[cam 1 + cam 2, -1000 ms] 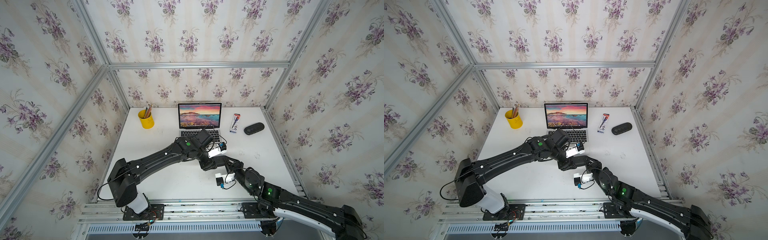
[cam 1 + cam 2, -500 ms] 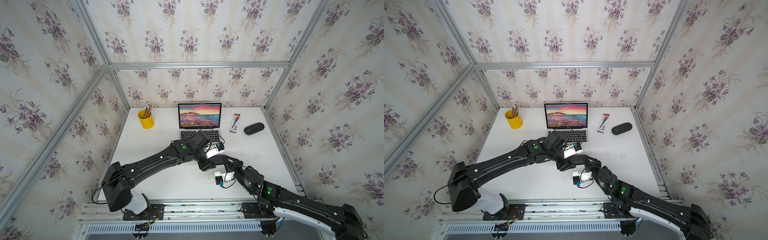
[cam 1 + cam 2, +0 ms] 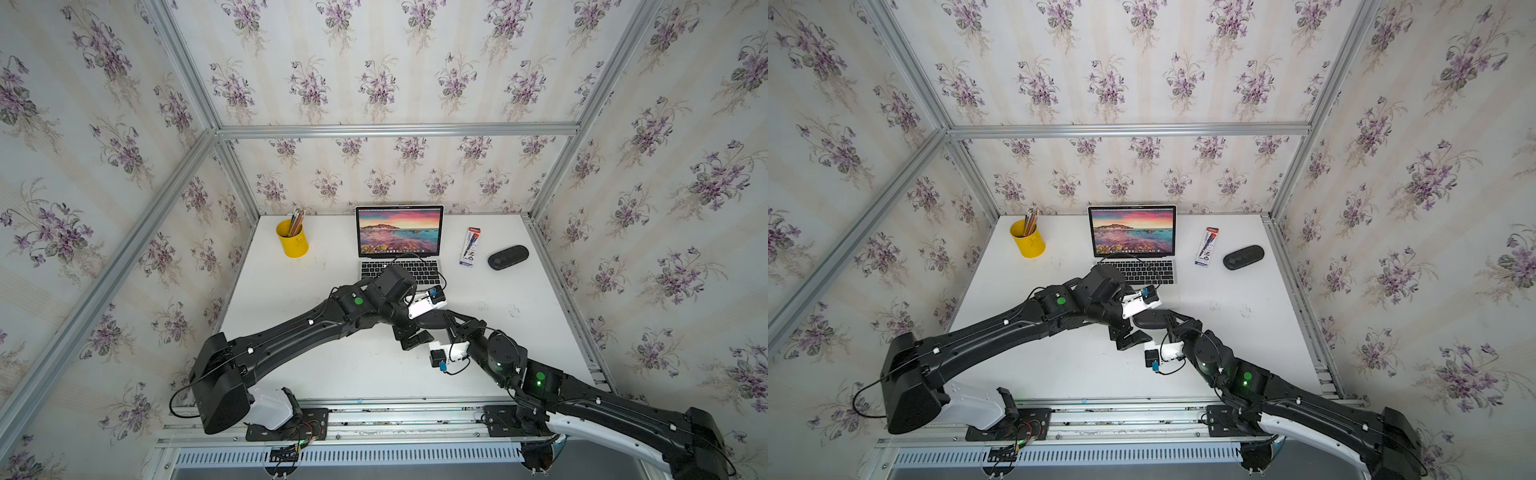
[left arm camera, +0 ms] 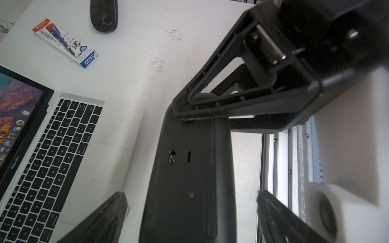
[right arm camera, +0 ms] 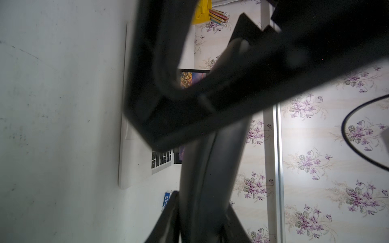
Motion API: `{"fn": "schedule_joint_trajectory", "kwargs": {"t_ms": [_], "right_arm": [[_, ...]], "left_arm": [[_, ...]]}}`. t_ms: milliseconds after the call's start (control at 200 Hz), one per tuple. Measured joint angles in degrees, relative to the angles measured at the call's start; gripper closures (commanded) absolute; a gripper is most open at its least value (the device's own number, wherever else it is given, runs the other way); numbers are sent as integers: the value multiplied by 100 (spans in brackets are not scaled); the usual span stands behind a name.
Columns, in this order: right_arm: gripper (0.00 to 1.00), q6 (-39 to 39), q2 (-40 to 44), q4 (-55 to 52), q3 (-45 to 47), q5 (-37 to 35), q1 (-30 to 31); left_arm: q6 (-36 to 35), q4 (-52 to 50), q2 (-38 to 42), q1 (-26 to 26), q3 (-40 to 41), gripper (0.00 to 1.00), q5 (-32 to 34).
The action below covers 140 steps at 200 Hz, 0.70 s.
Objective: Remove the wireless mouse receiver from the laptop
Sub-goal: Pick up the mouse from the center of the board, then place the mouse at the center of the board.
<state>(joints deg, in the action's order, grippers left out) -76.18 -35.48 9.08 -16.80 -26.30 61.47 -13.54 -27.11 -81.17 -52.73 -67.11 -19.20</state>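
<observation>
Laptop point(image 3: 399, 232) nearby; right tool point(image 3: 449, 324) clamps mouse point(image 4: 185, 178), left point(image 4: 190, 199) gapes.

Flowered booth around a white surface

Pale striped wallpaper with purple flower sprigs point(image 3: 374, 62) covers the left, right and far walls, which meet at silver aluminium frame bars point(image 3: 395, 130). The flat white surface point(image 3: 365, 378) fills the bottom of the booth, with faint dark scuff marks point(image 3: 484, 306) towards its right. Along its near edge run a silver metal rail point(image 3: 395, 409) and a slotted grey vent strip point(image 3: 374, 457). The light is soft and even.
</observation>
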Motion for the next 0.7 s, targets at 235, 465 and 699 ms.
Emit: {"fn": "schedule_joint_trajectory", "kwargs": {"t_ms": [235,465,699], "right_arm": [[100,1126,94,-774,-308,37,-227],[100,2291,210,-1416,-590,503,-846],[100,3797,-271,-1801,-1246,1574,-1947]], "left_arm": [[-7,584,826,9,691,1,640],[-22,1169,1849,9,1547,1,1193],[4,1770,2529,9,2151,1,2673]]}}
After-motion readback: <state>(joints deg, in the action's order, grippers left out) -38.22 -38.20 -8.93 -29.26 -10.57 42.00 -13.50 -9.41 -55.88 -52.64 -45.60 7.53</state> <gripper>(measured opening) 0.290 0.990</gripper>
